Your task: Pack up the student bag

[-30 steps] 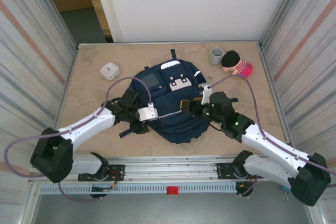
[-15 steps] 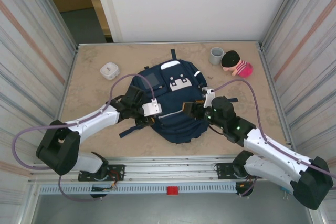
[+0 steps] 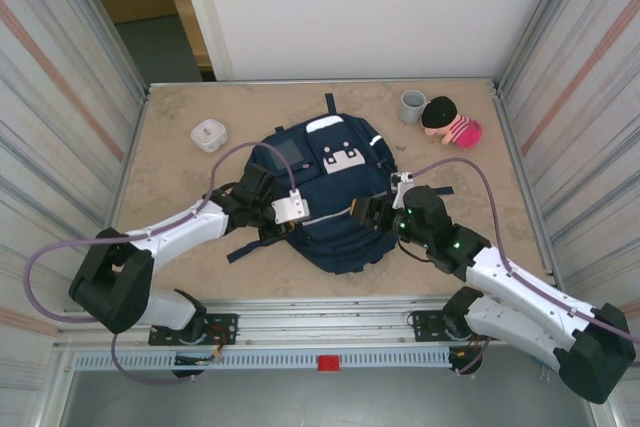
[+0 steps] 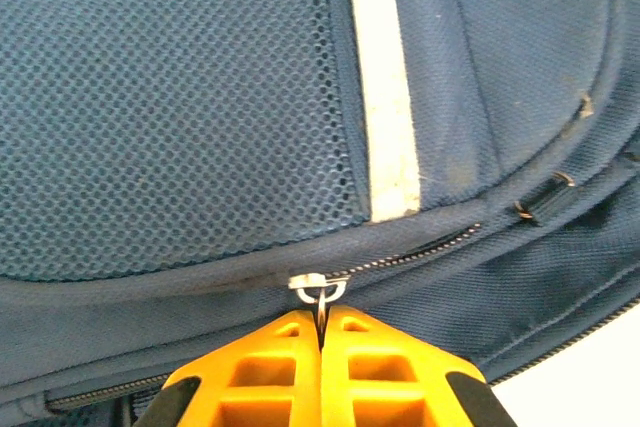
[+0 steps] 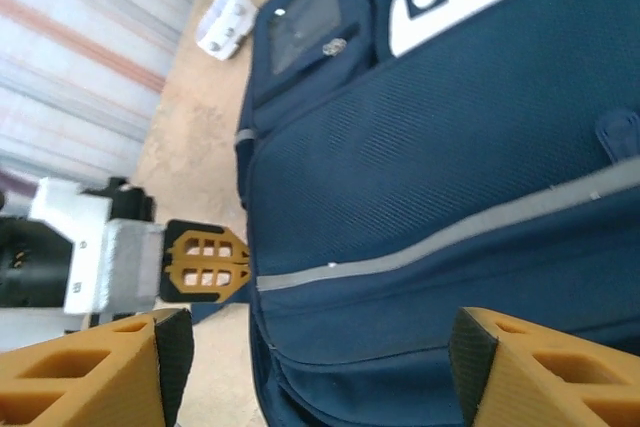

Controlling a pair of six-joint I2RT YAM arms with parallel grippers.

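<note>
Student bag point(image 4: 200, 97) matt mesh cloth; zip pull point(image 4: 320, 292) shiny metal; table point(image 3: 170, 157) matt, stone-like

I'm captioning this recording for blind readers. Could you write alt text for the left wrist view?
The left gripper, its orange fingers pressed together, pinches the small metal zipper pull on a curved seam of the navy student bag. Above the seam are a panel of blue mesh fabric and a vertical white stripe.
</note>
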